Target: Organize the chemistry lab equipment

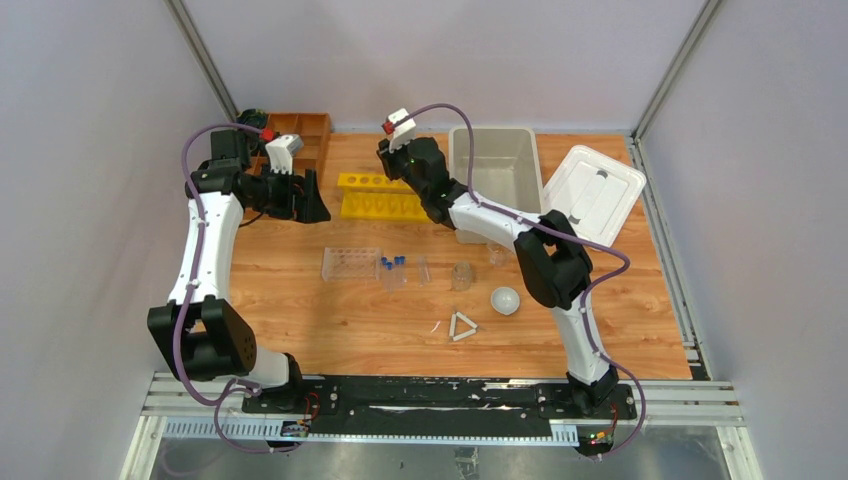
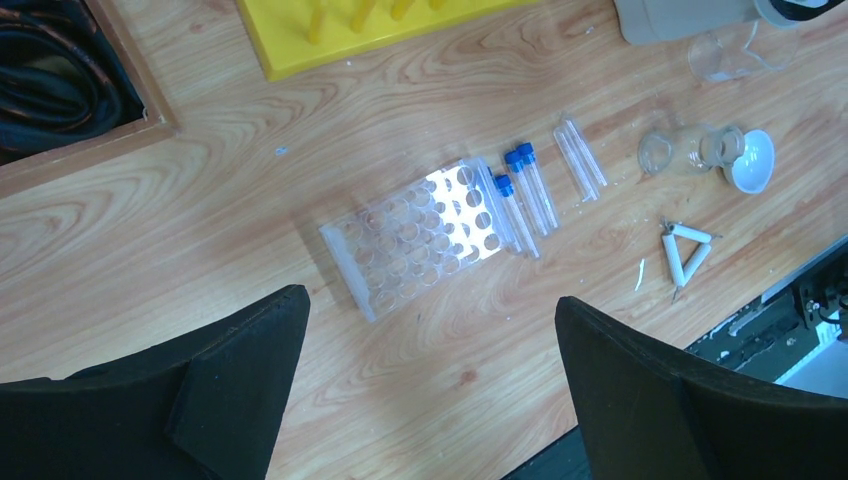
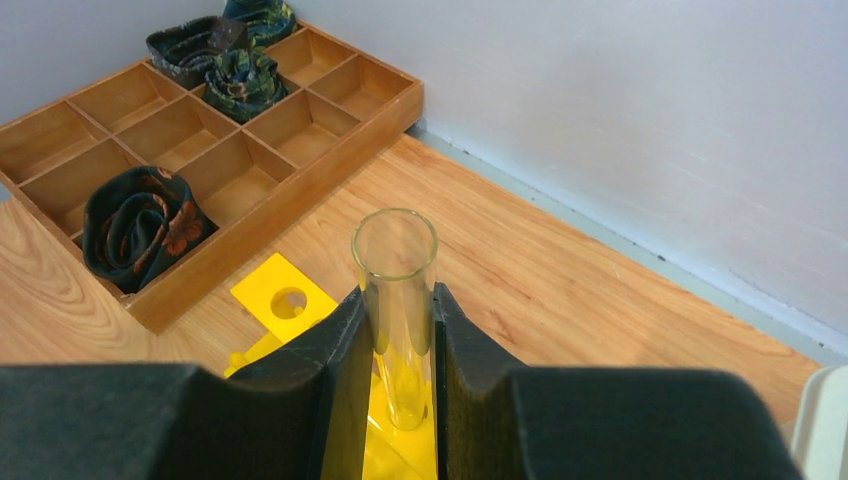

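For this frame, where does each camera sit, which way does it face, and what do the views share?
Top external: above and behind the arm bases, looking down on the table; both arms show.
Left wrist: high up, facing down at the clear tube rack and blue-capped tubes; the open left gripper frames the bottom.
Right wrist: over the yellow rack, facing the wooden tray and back wall; the right gripper clamps a glass tube.
Shared: the yellow rack shows in all three.

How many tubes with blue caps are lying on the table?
3 blue-capped tubes lie flat on the wooden table, side by side beside the clear tube rack: one closest to its edge, two just beyond. None seems hidden.
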{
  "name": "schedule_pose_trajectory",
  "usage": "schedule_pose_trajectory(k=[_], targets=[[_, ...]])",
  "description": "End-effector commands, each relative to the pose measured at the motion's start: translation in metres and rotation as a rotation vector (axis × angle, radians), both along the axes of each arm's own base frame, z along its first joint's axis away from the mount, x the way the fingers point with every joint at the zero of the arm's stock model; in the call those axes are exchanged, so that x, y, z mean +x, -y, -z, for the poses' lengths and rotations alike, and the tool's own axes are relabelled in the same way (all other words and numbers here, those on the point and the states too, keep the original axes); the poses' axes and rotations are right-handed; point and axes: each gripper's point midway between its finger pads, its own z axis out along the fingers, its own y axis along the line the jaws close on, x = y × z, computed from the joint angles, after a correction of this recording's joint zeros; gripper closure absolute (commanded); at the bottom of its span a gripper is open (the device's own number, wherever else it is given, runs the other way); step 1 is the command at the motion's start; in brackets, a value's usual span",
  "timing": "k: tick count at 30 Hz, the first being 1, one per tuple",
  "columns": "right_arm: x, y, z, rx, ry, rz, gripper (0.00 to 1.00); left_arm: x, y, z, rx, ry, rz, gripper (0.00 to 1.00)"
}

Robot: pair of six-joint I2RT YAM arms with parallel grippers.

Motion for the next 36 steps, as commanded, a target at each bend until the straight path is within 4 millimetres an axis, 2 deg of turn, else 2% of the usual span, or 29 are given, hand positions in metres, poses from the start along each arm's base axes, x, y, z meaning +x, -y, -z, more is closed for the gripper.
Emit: schedule_pose_trajectory(k=[1, 7, 12, 17, 28, 34, 36], targets=[[0.005, 0.012, -0.017, 0.052, 0.016, 0.029, 1.0, -0.002, 0.003, -0.014, -0.013, 0.048, 0.027, 0.0], [0.008, 0.009, -0.005, 0.035, -0.003, 0.017, 1.0, 0.0, 0.002, -0.018, -0.003, 0.063, 0.023, 0.0], [0.007, 0.001, 0.017, 0.0, -0.044, -0.018, 1.0, 0.001, 0.002, -0.021, -0.003, 0.069, 0.022, 0.0], [0.005, 0.0, 0.035, -0.023, -0.073, -0.033, 1.0, 0.002, 0.001, -0.019, -0.001, 0.062, 0.021, 0.0], [0.001, 0.0, 0.06, -0.058, -0.089, -0.053, 1.0, 0.003, 0.0, -0.016, 0.002, 0.054, 0.014, 0.0], [-0.002, 0.003, 0.071, -0.059, -0.102, -0.051, 0.88, 0.001, -0.001, -0.017, 0.013, 0.062, 0.013, 0.0], [-0.003, 0.002, 0.071, -0.057, -0.103, -0.055, 0.8, 0.001, 0.0, -0.017, 0.005, 0.059, 0.017, 0.0]])
